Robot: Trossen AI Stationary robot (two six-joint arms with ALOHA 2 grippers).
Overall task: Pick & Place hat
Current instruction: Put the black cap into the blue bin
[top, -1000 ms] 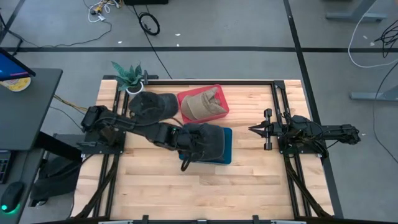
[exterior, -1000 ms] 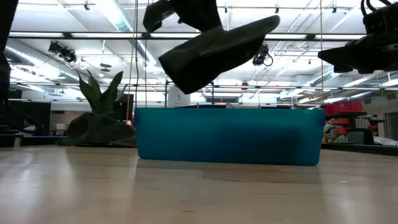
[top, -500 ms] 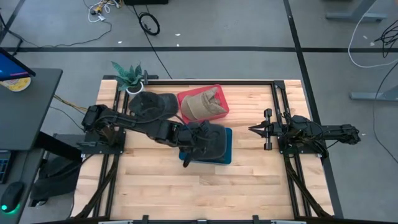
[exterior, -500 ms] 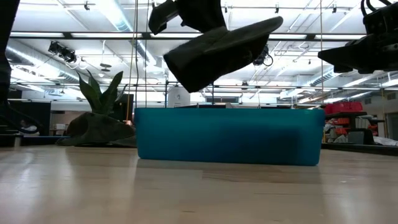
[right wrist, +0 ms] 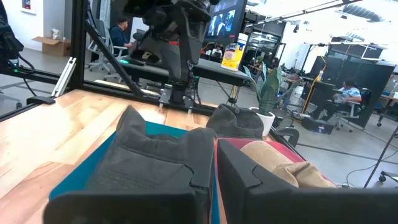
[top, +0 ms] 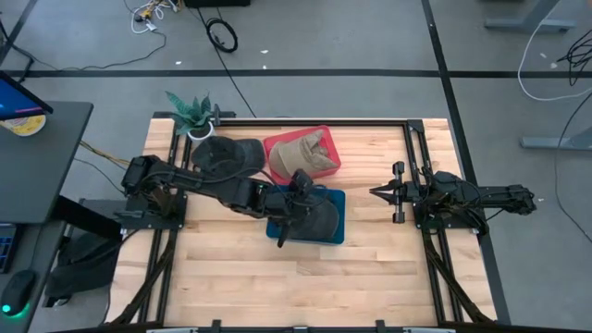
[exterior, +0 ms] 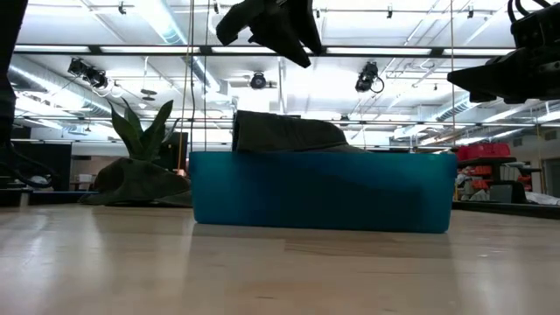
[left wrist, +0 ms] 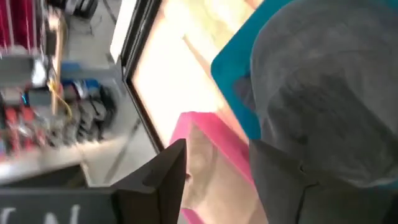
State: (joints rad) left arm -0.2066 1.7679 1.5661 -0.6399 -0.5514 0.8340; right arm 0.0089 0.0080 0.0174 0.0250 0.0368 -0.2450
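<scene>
- Even, bright overhead light in the high view; soft shadows under the arms.
- Low view: ceiling lights [exterior: 166, 22] glare at top, objects silhouetted dark.
- Left wrist view is smeared with blur throughout.

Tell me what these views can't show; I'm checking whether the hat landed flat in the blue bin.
Low view: the bin wall hides the hat's underside.
High view: the open left gripper covers part of the hat.
Left wrist view: the hat is cut off by the picture's edge.
Right wrist view: the waiting right gripper blocks the bin's near side.
</scene>
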